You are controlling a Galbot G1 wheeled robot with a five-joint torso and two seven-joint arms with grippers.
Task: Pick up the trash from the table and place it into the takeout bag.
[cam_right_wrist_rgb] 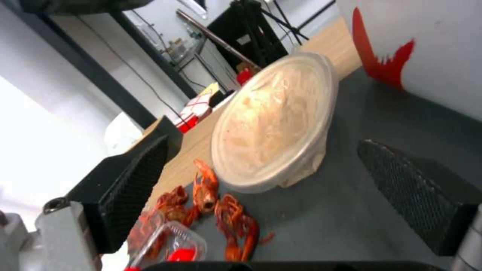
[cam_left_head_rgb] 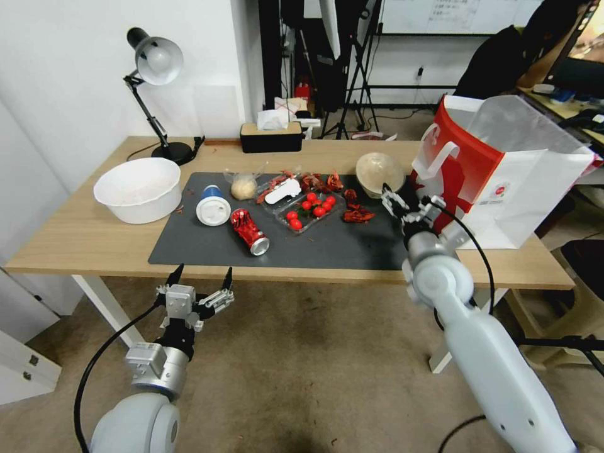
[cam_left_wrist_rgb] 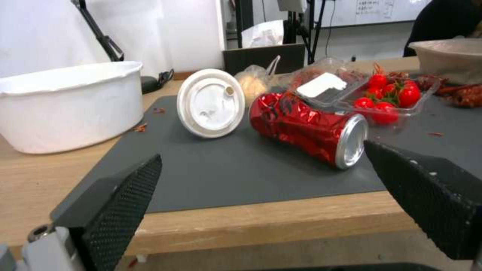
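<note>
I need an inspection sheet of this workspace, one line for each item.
Surface: wood table with grey mat.
Job's things: domed bowl, blue cup on its side, red can lying down, bagged bun; takeout bag open at the table's right end.
Clutter: white bowl, tomato tray, crayfish shells, tissue box, lamp.
Grippers: left gripper open, in front of the table's front edge; right gripper open, near the domed bowl.
Cables: black cable along the left arm.
Surroundings: tripods, chair.

Red can point(cam_left_head_rgb: 250, 231), dark grey mat point(cam_left_head_rgb: 207, 248)
</note>
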